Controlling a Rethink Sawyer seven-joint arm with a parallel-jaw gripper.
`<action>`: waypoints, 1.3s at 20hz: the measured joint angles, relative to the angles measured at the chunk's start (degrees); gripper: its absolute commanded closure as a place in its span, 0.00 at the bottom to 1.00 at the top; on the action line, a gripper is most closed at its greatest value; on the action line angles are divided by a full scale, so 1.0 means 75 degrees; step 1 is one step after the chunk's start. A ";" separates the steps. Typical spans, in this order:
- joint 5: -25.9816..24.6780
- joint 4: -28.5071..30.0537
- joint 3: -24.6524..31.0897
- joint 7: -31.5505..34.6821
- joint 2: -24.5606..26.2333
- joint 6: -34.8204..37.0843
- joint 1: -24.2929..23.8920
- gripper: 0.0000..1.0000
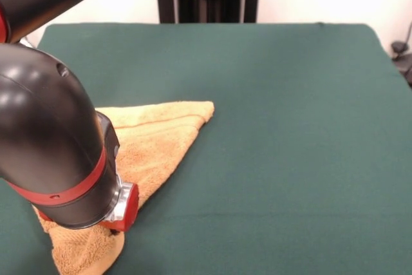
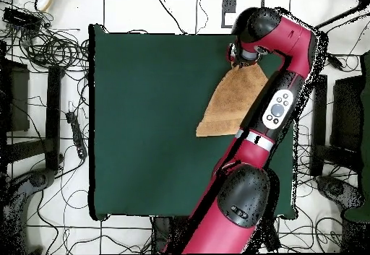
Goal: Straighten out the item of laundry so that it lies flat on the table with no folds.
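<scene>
A golden-orange terry-cloth towel [image 1: 151, 143], folded into a rough triangle, lies near one corner of the large dark green felt-covered table [image 1: 290, 127]. Its long axis runs from its broad banded edge to a narrow tip. The red and black arm's gripper [image 2: 238, 58] sits at that tip; whether its fingers are spread or pinching cannot be told.

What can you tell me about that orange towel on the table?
The orange towel looks like fluffy golden terry cloth with a flat woven band near its far edge. It lies folded into a rough triangle on the green table, not yet flat. The robot arm is low over its near end, hiding part of it.
</scene>
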 measured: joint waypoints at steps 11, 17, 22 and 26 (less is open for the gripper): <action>-0.0757 -0.0006 0.0882 -0.0002 0.0046 0.0341 -0.0211 1.00; -0.1288 -0.0009 0.1461 -0.0002 0.0108 0.0592 -0.0259 1.00; -0.1597 -0.0010 0.1793 -0.0002 0.0154 0.0785 -0.0264 1.00; -0.1765 -0.0006 0.2039 -0.0002 0.0210 0.0963 -0.0263 1.00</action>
